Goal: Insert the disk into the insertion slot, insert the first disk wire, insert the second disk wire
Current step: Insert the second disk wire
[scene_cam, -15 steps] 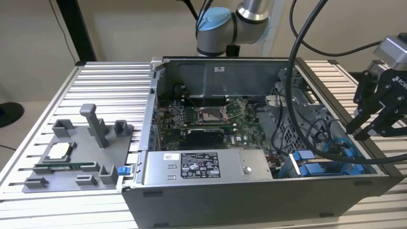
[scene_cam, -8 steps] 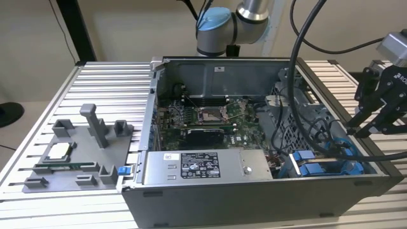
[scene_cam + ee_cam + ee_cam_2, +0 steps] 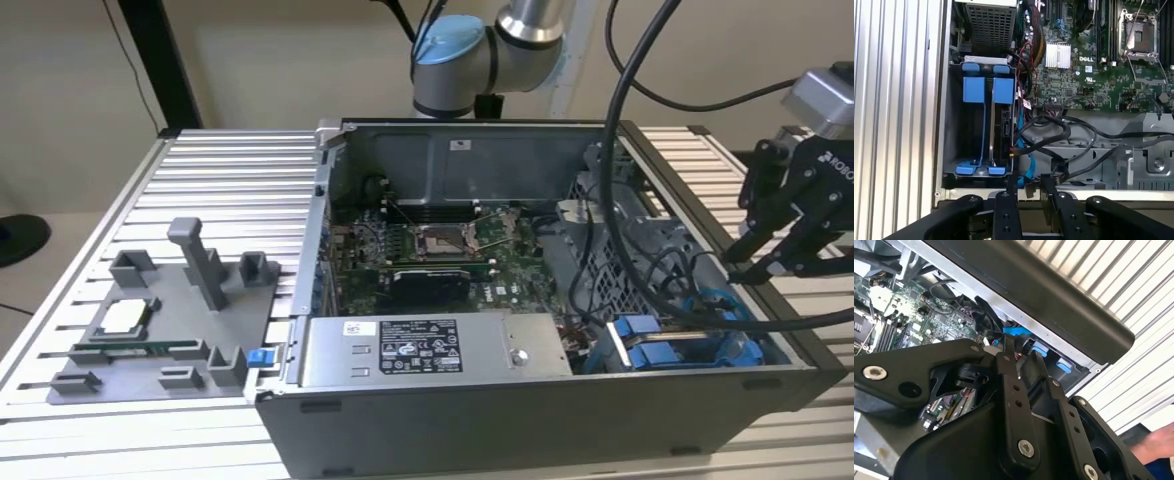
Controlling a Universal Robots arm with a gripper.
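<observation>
The open computer case (image 3: 534,400) lies on the ribbed aluminium table (image 3: 227,190), motherboard (image 3: 454,250) up, power-supply box (image 3: 414,347) along its near wall. In the first wrist view the insertion slot (image 3: 952,107) already carries two blue-tabbed carriers side by side; the disk (image 3: 1002,125) appears seated in the one nearer the cables, so that step looks done. I cannot tell whether either of the disk wires (image 3: 1029,165), a blue one among black, is plugged in. The arm hangs outside the case wall at the exterior view's right, the gripper (image 3: 771,262) just above the rim near the slot, its fingers (image 3: 1005,192) slightly apart and holding nothing.
</observation>
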